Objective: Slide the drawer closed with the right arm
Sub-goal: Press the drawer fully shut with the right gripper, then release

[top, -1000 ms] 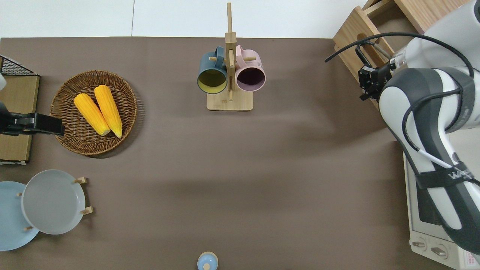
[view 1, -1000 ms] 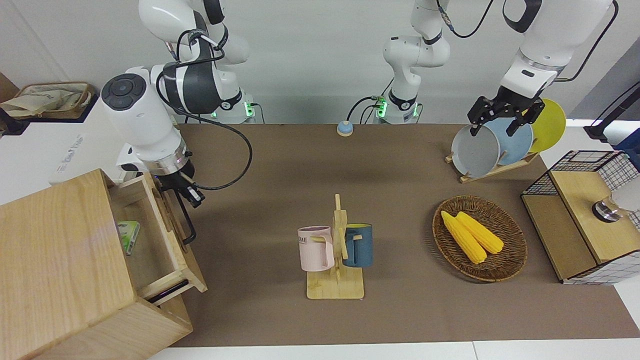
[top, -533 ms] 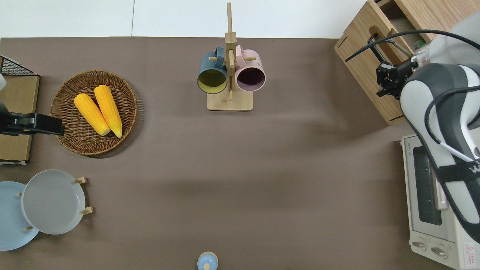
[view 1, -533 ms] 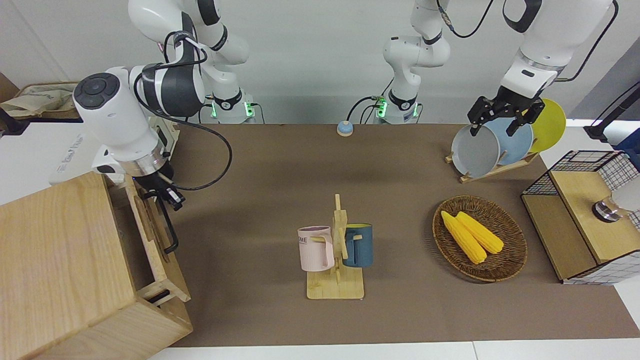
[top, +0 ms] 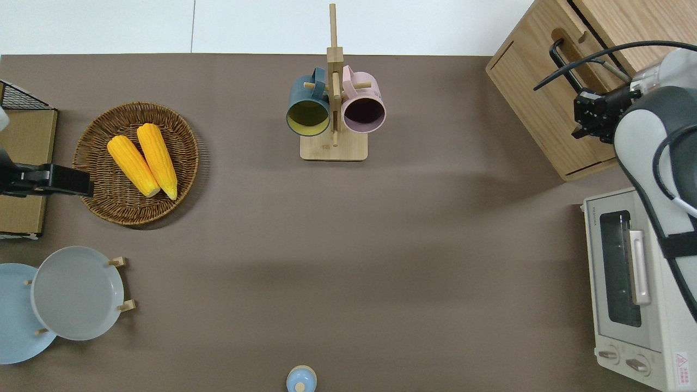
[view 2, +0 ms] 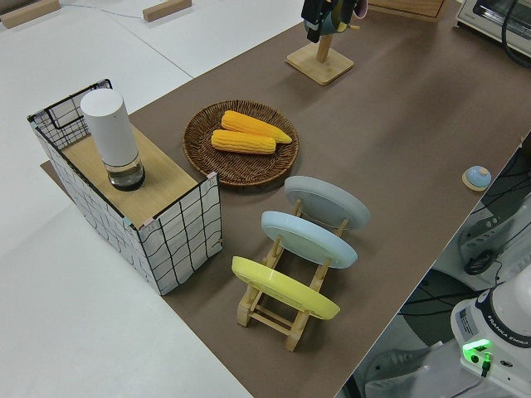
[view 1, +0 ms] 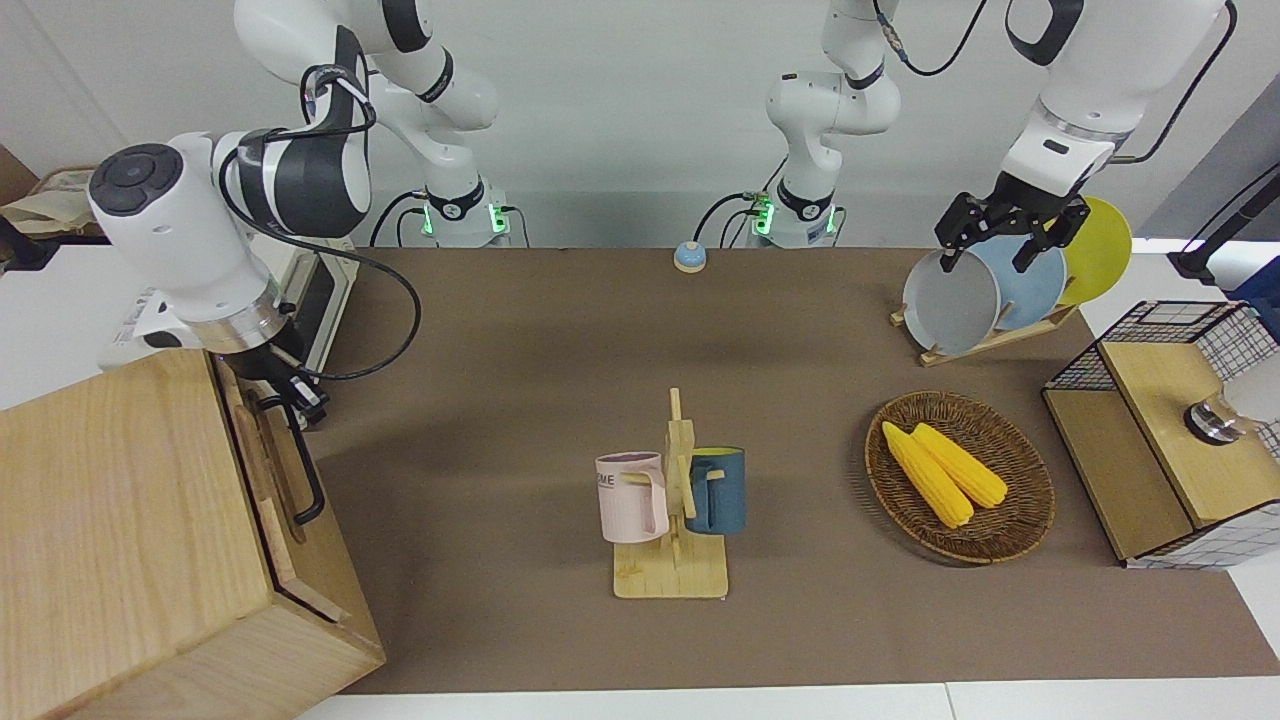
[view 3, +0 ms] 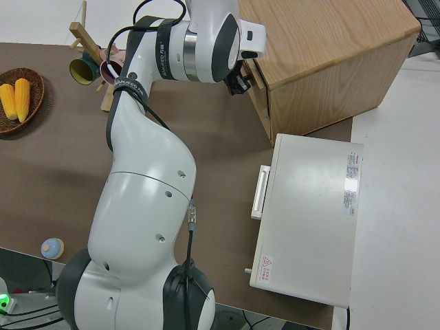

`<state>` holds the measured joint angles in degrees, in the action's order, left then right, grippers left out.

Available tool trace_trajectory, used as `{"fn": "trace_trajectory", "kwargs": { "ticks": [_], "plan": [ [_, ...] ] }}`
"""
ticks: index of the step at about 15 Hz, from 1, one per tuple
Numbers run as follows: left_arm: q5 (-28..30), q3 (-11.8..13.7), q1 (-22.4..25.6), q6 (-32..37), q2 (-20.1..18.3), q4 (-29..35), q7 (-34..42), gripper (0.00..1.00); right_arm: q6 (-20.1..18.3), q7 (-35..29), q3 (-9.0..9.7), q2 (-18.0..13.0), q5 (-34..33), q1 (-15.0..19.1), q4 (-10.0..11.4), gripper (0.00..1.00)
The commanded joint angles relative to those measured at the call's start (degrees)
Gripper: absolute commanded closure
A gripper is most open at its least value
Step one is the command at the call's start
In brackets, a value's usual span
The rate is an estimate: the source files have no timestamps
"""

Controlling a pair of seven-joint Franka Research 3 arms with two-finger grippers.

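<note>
The drawer point(view 1: 275, 545) sits pushed in, its front flush with the front of the big pale wooden box point(view 1: 110, 500) at the right arm's end of the table. Its black loop handle point(view 1: 302, 470) shows in the overhead view point(top: 563, 64) too. My right gripper point(view 1: 287, 385) is at the handle's end nearer to the robots, close against the drawer front; it also shows in the overhead view point(top: 591, 111) and the right side view point(view 3: 239, 84). My left gripper point(view 1: 988, 258) is open and empty, its arm parked.
A white toaster oven point(top: 626, 283) stands beside the box, nearer to the robots. A mug rack point(view 1: 672, 500) with two mugs is mid-table. A wicker basket point(view 1: 1020, 520) of corn, a plate rack point(view 1: 985, 290) and a wire-grid box point(view 1: 1170, 440) are at the left arm's end.
The drawer has slid from well open to fully in. My right gripper moved with its front toward the box. The left arm has not moved.
</note>
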<state>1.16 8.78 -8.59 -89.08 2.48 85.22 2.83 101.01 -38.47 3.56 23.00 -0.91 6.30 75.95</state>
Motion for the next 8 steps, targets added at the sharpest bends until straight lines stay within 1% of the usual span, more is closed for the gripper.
{"fn": "trace_trajectory", "kwargs": {
  "ticks": [1,4,8],
  "plan": [
    [-0.72,0.97,-0.99,-0.04,0.78,-1.19,0.51,0.00,1.20,2.44,0.83,0.29,-0.41,2.66,-0.54,1.000],
    [-0.72,0.97,-0.99,-0.04,0.78,-1.19,0.51,0.00,1.47,3.23,1.10,0.29,-0.23,3.37,-0.80,1.000],
    [-0.72,0.97,-0.99,-0.04,0.78,-1.19,0.51,0.00,1.47,2.79,1.18,0.29,-0.23,2.67,-0.80,1.000]
  ]
}}
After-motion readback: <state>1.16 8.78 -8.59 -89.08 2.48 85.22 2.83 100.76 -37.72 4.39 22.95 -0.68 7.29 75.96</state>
